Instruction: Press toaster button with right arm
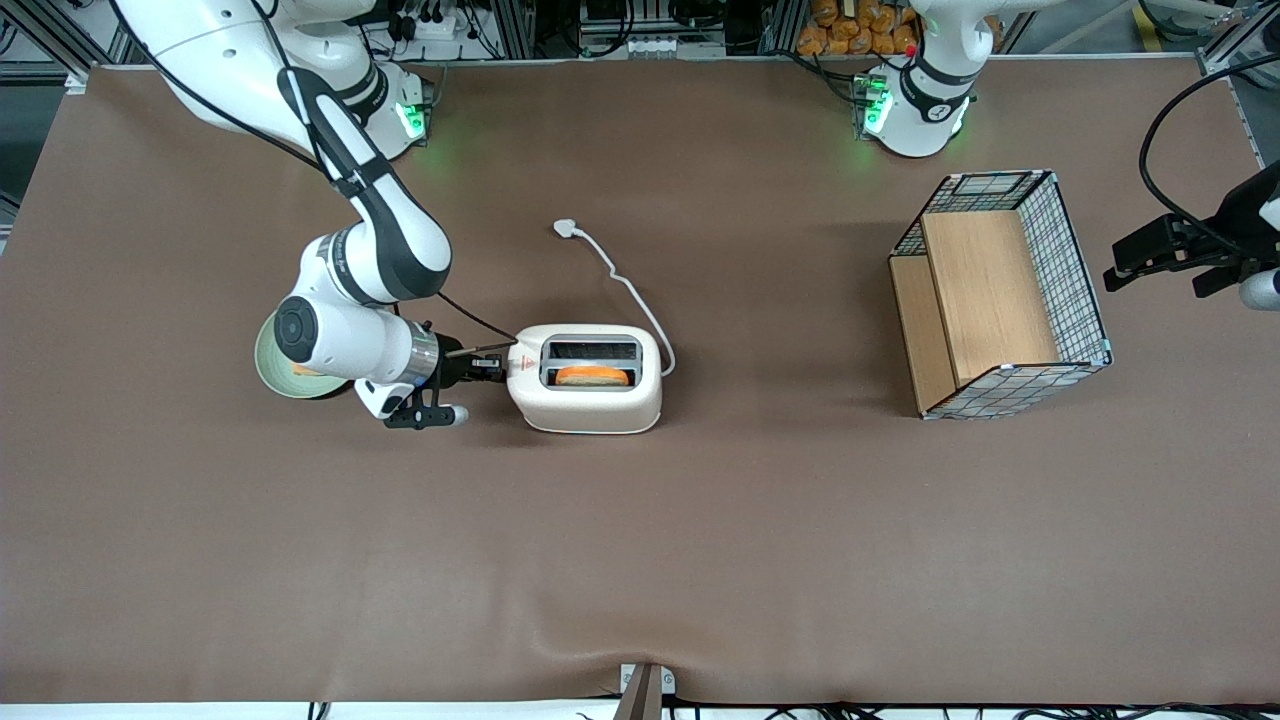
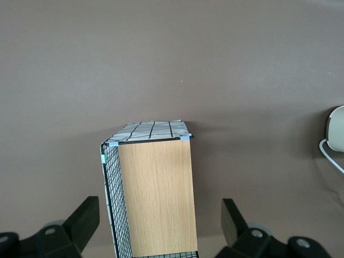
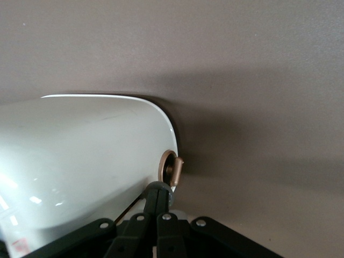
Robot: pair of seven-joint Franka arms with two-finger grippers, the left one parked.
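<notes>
Gripper at toaster end, button being pressed.

I hold the gripper [image 3: 161, 207], fingers together as one pressing tip, against the toaster button [image 3: 173, 170] on the toaster [image 1: 585, 378], mid-table.

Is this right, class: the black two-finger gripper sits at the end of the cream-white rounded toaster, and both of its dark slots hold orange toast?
Not quite. In the front view the black two-finger gripper is at the end of the cream-white rounded toaster, but only the slot nearer the camera holds orange toast; the other is empty.
</notes>
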